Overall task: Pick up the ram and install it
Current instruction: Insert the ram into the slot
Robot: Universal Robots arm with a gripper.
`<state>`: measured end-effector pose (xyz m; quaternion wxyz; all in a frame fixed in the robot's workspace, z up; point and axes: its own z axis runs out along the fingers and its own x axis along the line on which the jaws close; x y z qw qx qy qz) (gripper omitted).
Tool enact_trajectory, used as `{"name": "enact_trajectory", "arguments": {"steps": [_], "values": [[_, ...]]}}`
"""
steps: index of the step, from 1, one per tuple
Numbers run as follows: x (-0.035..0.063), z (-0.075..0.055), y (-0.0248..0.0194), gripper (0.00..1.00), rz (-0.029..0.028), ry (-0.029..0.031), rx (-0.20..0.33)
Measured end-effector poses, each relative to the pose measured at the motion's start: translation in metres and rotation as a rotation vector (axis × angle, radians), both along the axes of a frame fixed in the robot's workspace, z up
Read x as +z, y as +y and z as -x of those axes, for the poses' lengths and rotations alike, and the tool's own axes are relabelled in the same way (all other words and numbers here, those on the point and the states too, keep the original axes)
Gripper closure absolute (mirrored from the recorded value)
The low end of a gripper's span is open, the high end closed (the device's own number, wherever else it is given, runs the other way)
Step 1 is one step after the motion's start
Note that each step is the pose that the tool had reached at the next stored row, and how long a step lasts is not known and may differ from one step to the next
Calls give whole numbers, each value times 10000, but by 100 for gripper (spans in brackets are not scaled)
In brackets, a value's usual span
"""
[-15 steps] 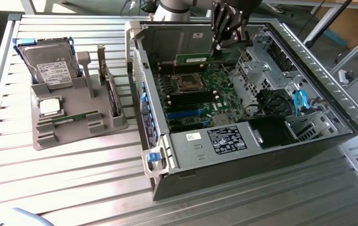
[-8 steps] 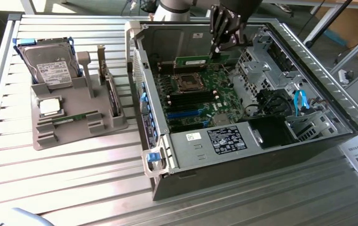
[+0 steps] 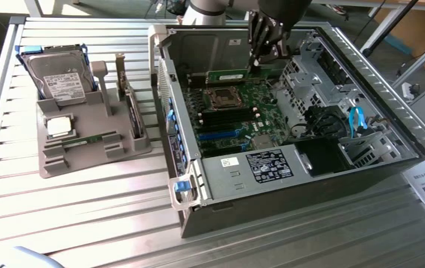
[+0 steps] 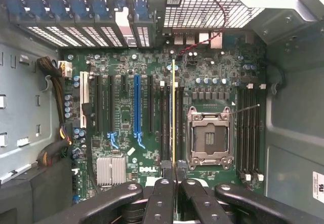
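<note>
At the exterior view's left, the grey holder (image 3: 85, 111) on the worktop (image 3: 85, 212) carries a second stick (image 3: 87, 139) lying flat, well apart from me. Further right, inside the open case (image 3: 197, 50), my pincer (image 3: 259, 60) is closed on the ram (image 4: 173, 112), gripping its flat faces above the motherboard (image 4: 126, 133). The ram's long axis runs parallel to the black memory slots (image 4: 166, 127) just beside the processor socket (image 4: 209, 138). I judge its edge sits over one of them, straight ahead of my fingertips.
</note>
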<state>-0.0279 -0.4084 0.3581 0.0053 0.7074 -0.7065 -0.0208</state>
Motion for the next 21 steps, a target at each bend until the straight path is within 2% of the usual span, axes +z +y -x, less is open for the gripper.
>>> {"name": "enact_trajectory", "arguments": {"steps": [21], "values": [[-281, 0, 0, 88, 0, 0, -157]]}}
